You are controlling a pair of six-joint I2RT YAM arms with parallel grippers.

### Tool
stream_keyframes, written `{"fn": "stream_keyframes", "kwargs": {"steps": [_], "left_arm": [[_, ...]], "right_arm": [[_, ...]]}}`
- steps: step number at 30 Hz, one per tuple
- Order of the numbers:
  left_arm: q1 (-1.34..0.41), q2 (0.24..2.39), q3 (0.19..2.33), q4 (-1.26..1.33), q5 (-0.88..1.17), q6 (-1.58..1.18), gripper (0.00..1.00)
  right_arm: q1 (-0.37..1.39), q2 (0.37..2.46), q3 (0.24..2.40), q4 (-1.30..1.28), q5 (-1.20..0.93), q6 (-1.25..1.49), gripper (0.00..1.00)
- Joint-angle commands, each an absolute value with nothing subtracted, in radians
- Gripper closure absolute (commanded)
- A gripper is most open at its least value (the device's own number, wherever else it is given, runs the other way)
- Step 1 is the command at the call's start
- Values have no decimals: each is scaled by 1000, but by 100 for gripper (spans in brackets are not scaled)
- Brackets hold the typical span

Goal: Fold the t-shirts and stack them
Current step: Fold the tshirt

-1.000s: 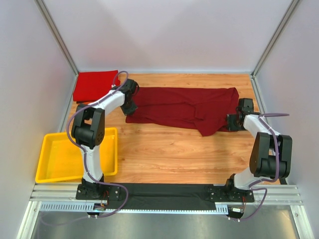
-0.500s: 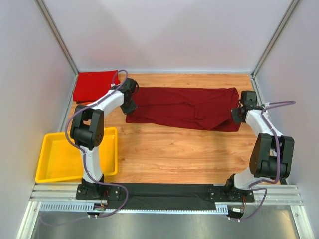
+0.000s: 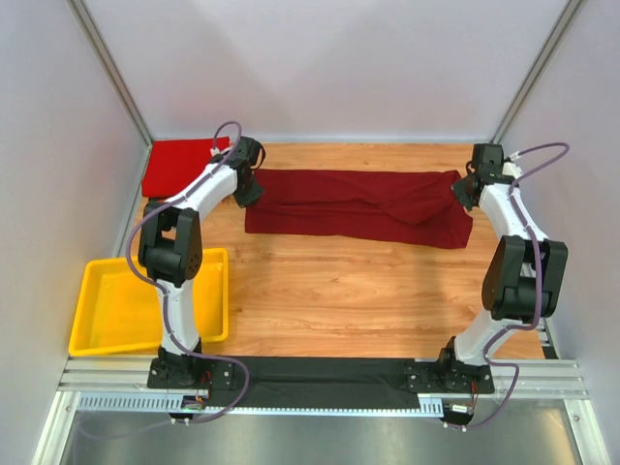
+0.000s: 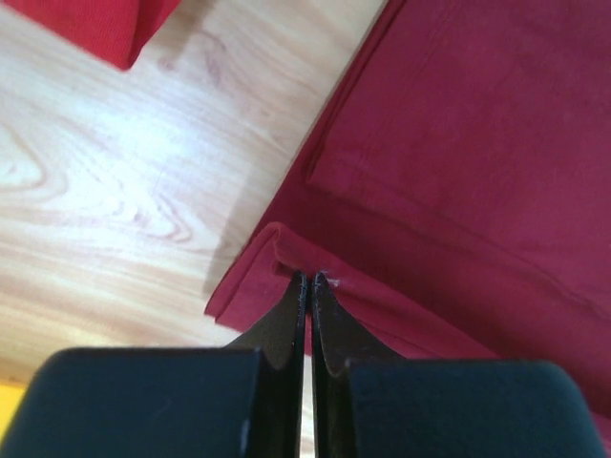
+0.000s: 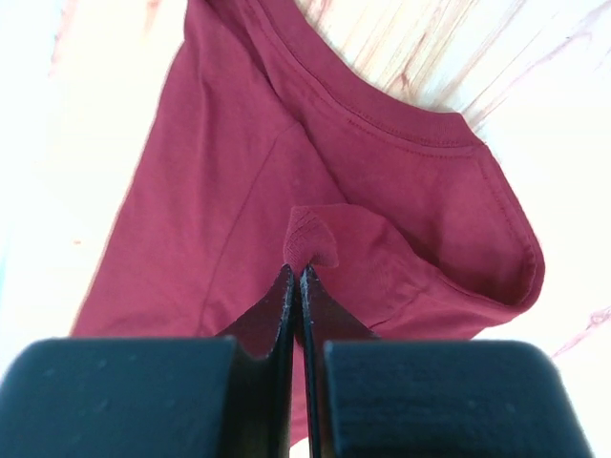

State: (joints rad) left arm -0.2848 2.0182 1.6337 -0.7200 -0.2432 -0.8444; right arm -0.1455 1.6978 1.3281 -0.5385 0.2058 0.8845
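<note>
A dark maroon t-shirt (image 3: 358, 201) lies stretched in a long band across the far part of a wooden table (image 3: 339, 291). The left gripper (image 4: 307, 281) is closed on the shirt's left edge. The right gripper (image 5: 295, 272) is closed on a pinch of cloth at its right end. A folded brighter red t-shirt (image 3: 179, 165) lies in the far left corner.

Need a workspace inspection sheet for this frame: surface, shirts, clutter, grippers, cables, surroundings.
Surface: wooden table, light woodgrain.
Job's things: maroon t-shirt laid lengthwise across the far half, partly folded; red t-shirt folded in the far left corner.
Clutter: yellow tray near left, nothing seen in it.
Grippers: left gripper shut on the maroon t-shirt's left edge; right gripper shut on a fold at its right end.
Cables: purple cables loop off both arms.
Surroundings: white walls, metal frame posts.
</note>
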Motion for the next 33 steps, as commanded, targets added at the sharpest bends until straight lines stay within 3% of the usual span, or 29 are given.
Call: {"fn": "stream_keyframes", "kwargs": {"steps": [1, 16, 33], "left_arm": [[-272, 2065, 1700, -761, -249, -818, 100], [-270, 2194, 1804, -827, -256, -818, 100], [-270, 2200, 1830, -836, -264, -824, 100]], "right_arm": [[-155, 1727, 1388, -551, 198, 818, 100], [-153, 1862, 1474, -543, 130, 779, 100], [-153, 1825, 1506, -601, 187, 784, 100]]}}
